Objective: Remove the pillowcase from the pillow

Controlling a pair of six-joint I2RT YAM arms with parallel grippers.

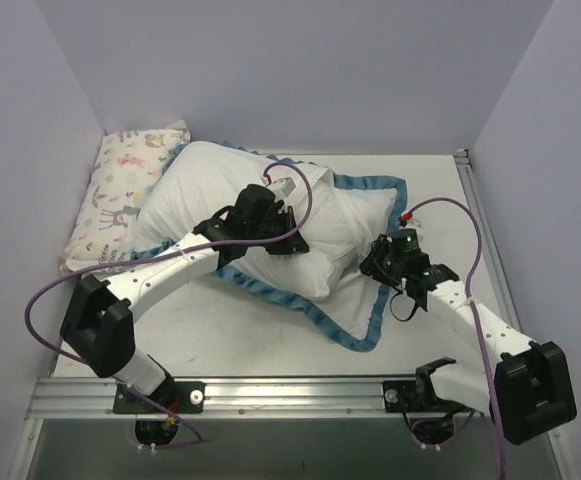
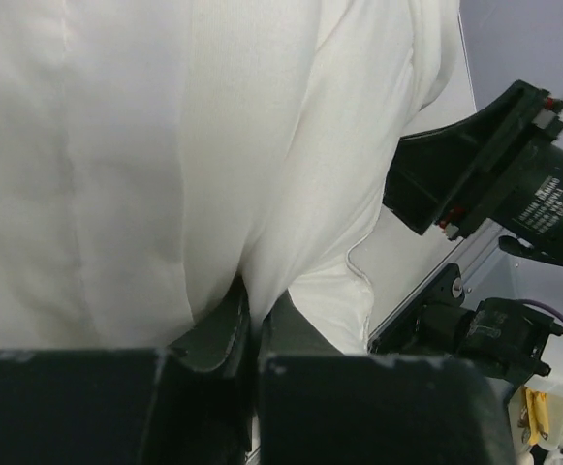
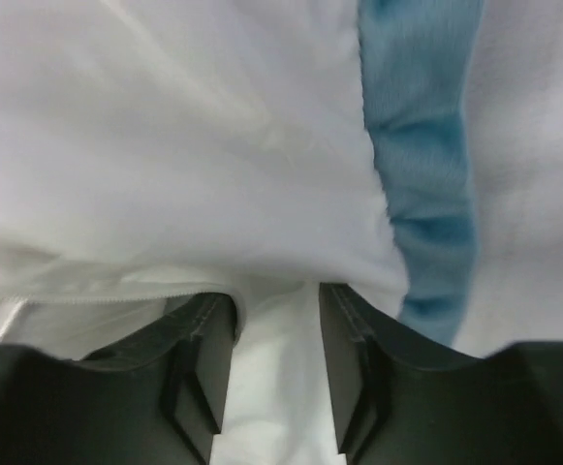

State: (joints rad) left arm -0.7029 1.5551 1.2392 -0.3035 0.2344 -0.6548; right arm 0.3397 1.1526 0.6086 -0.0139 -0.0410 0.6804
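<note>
Left gripper (image 2: 252, 312) tight on pillow (image 1: 200, 190); right gripper (image 3: 276, 310) on pillowcase (image 3: 422, 174)

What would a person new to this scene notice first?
The plump white pillow lies in the middle, with the blue ruffled edge of the pillowcase showing around it. The left gripper pinches the pillow's cloth, and the right gripper is open at the pillowcase near that blue edge. A small animal-print pillow sits at the far left.

Plump white pillow (image 1: 220, 190), blue-trimmed pillowcase (image 1: 370, 184) spread white-side-out around it
</note>
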